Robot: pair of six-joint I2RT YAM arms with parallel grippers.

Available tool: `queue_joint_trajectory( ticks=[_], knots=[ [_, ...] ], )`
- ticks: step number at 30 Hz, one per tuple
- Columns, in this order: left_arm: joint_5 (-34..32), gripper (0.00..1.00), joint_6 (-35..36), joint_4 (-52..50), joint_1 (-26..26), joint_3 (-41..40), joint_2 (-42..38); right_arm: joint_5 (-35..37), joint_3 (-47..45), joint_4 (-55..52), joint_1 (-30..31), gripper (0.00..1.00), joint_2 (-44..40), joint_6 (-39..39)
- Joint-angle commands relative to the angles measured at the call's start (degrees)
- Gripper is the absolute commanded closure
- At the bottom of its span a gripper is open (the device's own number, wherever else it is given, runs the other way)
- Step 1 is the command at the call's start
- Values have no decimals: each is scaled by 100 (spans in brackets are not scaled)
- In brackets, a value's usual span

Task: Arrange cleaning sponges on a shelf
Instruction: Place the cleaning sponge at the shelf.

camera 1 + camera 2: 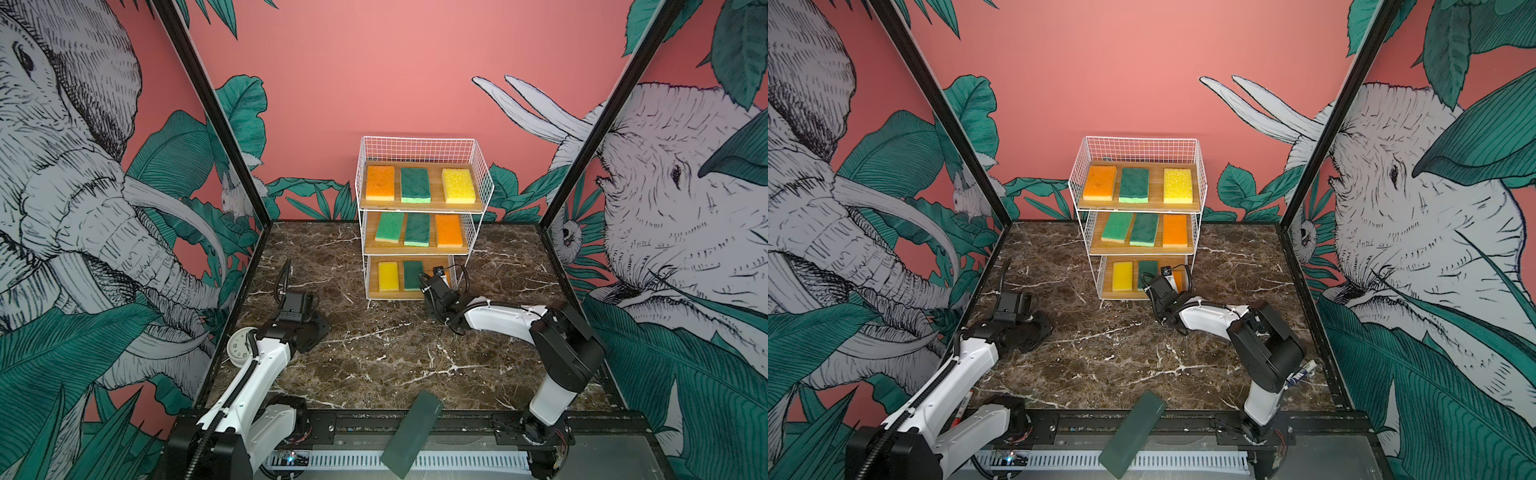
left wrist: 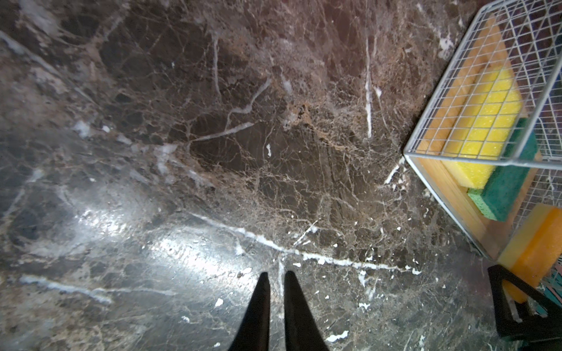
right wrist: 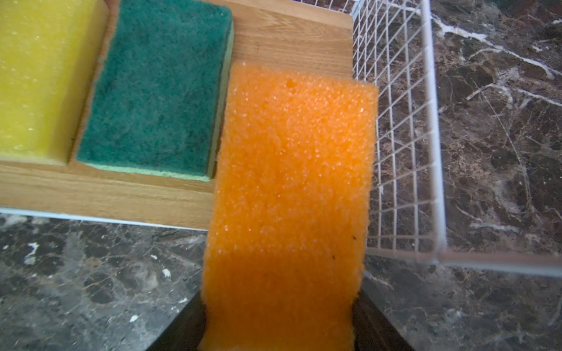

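While the last orange sponge (image 3: 289,197) is held between the right jaws, half over the bottom board of the shelf (image 1: 478,174) beside the dark green sponge (image 3: 158,91), the left jaws rest shut; pushing inward, then releasing, seems needed.

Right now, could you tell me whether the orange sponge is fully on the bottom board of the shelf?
Not fully: the orange sponge lies partly over the bottom board, its near end sticking out over the marble between the right claw's fingers.
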Motion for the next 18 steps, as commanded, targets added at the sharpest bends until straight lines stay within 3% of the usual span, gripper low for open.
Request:
queue_joint_trajectory(
  ticks=[1,10,18],
  knots=[
    [-6,86,53,-3,36,64,-4,2,179,17,-133,35,217,118],
    [-50,86,63,-60,41,34,-92,-12,494,66,-224,35,497,-56],
    [-66,86,67,-97,43,8,-171,85,650,142,-258,26,605,-274]
  ],
)
